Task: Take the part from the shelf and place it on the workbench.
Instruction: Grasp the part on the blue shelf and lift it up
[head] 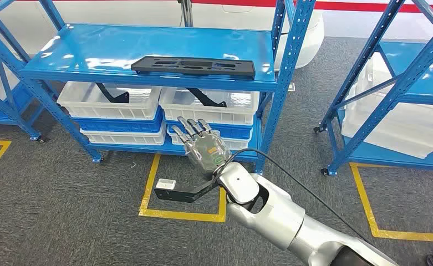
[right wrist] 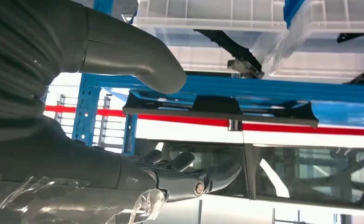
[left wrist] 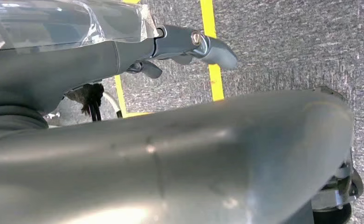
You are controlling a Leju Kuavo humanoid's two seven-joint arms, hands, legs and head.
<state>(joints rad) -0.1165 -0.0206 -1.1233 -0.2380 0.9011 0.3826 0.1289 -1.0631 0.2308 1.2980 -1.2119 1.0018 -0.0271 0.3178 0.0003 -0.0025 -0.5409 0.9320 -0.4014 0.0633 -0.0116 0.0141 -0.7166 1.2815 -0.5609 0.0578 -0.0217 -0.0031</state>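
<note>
A long flat black part (head: 192, 66) lies on the upper board of the blue shelf (head: 92, 55), near its front edge. My right hand (head: 203, 145) is raised in front of the shelf, below the part and apart from it, its fingers spread and holding nothing. In the right wrist view the black part (right wrist: 219, 110) lies on the blue shelf edge (right wrist: 264, 86) beyond my right hand (right wrist: 54, 116). My left hand (left wrist: 124, 51) hangs over the grey floor with nothing in it.
Two white bins (head: 111, 100) (head: 211, 105) with black parts stand on blue bins on the shelf's lower level. A second blue rack (head: 408, 83) stands at the right. Yellow tape squares (head: 147, 188) mark the grey carpet. Blue uprights (head: 283, 83) frame the shelf.
</note>
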